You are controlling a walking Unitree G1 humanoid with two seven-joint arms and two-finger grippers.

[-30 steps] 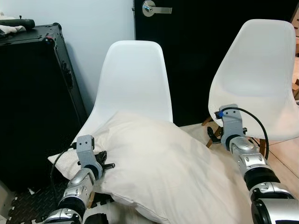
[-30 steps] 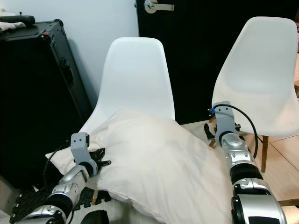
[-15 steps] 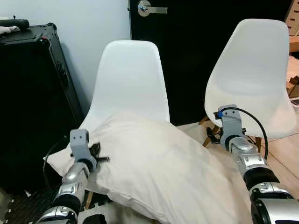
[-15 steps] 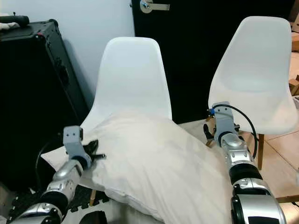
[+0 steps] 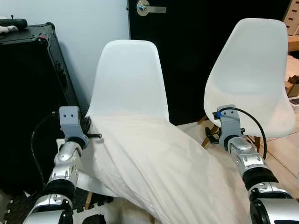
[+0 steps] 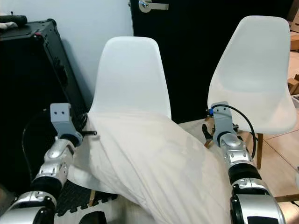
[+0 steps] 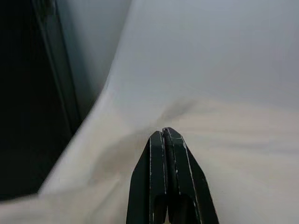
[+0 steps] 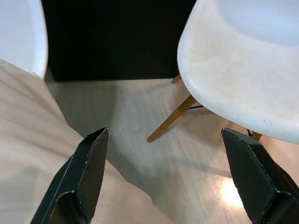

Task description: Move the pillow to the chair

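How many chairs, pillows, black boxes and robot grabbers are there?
White chairs: 2
Pillow: 1
Black case: 1
Grippers: 2, left gripper and right gripper
Total: 6

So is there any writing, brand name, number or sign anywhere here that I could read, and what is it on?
None: no readable text shows anywhere.
The two white chairs, the pillow and the black door with its lever handle are plain.
The black case shows only bare panels and metal edging.
The grey bracket on the left gripper and the one on the right gripper carry no legible mark.
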